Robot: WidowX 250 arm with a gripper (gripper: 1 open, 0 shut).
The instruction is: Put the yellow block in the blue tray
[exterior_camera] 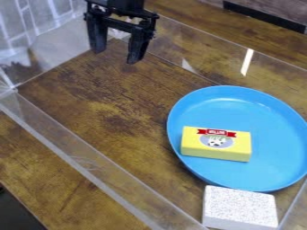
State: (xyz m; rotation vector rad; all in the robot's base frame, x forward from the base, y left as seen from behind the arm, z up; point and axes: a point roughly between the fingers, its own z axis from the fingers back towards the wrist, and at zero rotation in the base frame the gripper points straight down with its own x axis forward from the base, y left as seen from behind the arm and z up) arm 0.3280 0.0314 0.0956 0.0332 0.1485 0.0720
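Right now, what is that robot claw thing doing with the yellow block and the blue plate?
Nothing is being held at this moment. The gripper hangs open and empty over the wooden table, at the far left, pointing down. The yellow block already lies flat inside the blue tray, well away from the gripper. A white speckled block sits on the table just outside the tray's near rim. So the block looks to be where it belongs.

The yellow block bears a label, seemingly too small to read.
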